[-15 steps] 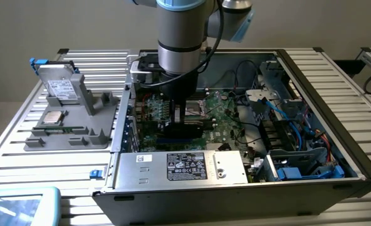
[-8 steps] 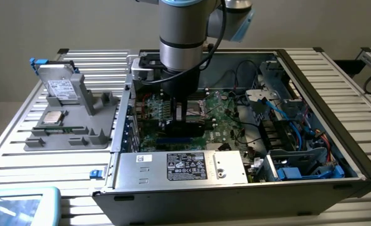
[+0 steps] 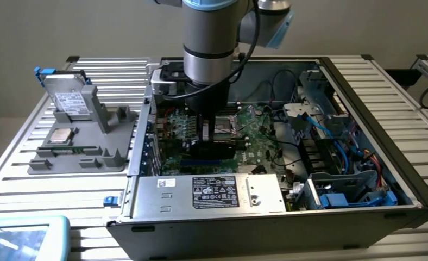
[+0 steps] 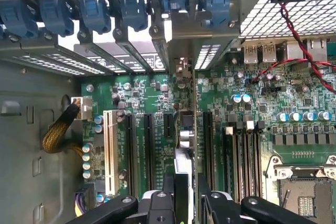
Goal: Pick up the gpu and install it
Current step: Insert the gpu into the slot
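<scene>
**Operator:** Where does the gpu point(image 4: 184, 148) lie relative to the gripper point(image 4: 185, 199)?

**Technician:** Directly between the fingers point(image 4: 168, 192). The gripper is clamped on the card, one finger against each face, and the wrist view shows the card edge-on. In the exterior view the gripper stands at the centre of the frame, lowered into the open computer case point(image 3: 409, 190). The card shows there as a dark block just beneath it.

**Operator:** State the long axis.

**Technician:** It is parallel to the expansion slots on the motherboard point(image 4: 152, 90). The axis runs from the fingers toward the case wall that carries the blue retention clips point(image 4: 94, 11). In the exterior view that is across the frame, toward the exterior view's left. The card stands upright on its edge, with its lower edge facing the motherboard.

**Operator:** Which slot does it line up with?

**Technician:** The card sits between the short slot point(image 4: 168, 129) and the long black slot point(image 4: 207, 145), well apart from the white slot point(image 4: 110, 150). Its far end reaches close to the clip wall.

**Operator:** Is it seated?

**Technician:** That cannot be told, because the card's own body hides its lower edge. My judgement is that the governing relation is the sideways offset between that edge and the slot line, since the axes already agree.
</scene>
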`<state>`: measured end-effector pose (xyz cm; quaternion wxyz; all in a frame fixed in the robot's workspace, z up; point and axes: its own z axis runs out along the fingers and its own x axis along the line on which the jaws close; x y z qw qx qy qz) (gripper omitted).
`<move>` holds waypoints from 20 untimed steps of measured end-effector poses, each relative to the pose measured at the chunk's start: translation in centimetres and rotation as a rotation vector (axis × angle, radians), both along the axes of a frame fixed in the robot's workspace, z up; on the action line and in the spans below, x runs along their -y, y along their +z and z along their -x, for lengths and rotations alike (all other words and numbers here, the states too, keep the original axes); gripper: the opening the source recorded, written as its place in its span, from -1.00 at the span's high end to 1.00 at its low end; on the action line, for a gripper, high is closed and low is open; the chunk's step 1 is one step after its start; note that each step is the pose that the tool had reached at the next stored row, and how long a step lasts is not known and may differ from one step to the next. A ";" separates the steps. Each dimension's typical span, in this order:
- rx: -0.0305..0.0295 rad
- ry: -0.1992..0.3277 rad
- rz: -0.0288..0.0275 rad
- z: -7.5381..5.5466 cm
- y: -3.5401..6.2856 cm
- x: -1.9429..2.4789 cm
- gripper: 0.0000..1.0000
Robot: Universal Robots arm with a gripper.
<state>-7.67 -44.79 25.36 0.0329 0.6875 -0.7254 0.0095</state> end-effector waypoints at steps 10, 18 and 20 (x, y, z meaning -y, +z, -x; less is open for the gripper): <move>0.0001 0.000 -0.0072 0.1 -0.44 0.00 0.46; 0.0000 0.000 -0.0146 0.0 -0.47 0.00 0.46; 0.0000 0.000 -0.0169 0.0 -0.53 0.01 0.46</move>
